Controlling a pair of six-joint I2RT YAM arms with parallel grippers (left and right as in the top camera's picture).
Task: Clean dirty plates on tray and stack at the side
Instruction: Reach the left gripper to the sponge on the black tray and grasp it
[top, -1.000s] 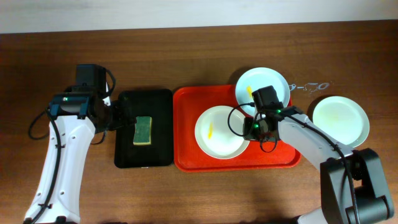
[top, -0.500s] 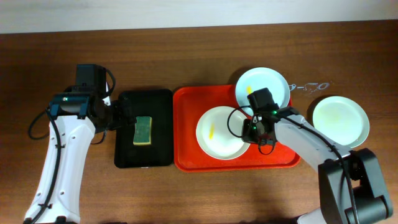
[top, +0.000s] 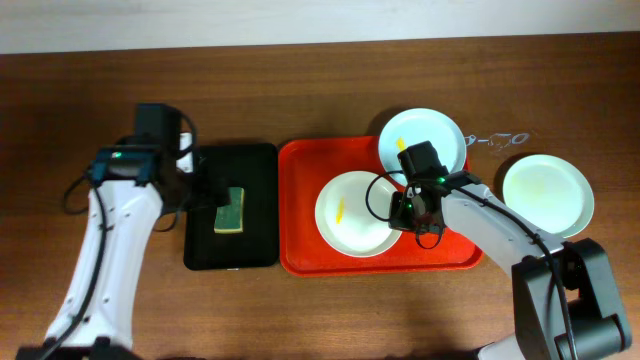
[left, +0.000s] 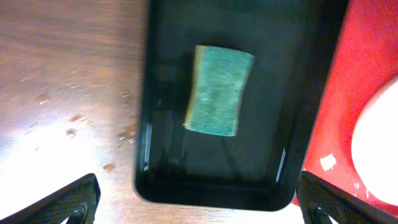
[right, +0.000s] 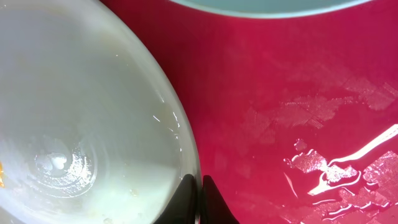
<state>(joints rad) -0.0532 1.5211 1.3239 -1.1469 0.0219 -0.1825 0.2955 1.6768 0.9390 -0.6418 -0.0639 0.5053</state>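
The red tray (top: 300, 200) holds a white plate (top: 350, 215) with a yellow smear in its middle. A second plate (top: 435, 135) with a yellow smear rests on the tray's far right corner. A third plate (top: 548, 193) lies on the table to the right. My right gripper (top: 402, 210) is shut on the right rim of the middle plate; in the right wrist view the fingers (right: 197, 190) pinch the plate's (right: 74, 124) rim over the tray (right: 280, 106). My left gripper (left: 199, 211) is open above the black tray (left: 168, 174), with the green sponge (left: 217, 90) ahead.
The black tray (top: 205, 250) with the green-yellow sponge (top: 230, 210) sits left of the red tray. Water drops lie on the table (left: 74, 118) left of the black tray. A faint mark (top: 497, 140) lies on the table at the far right.
My left arm has moved right, toward the black tray. My right gripper has barely moved and has just shut on the middle plate's rim.
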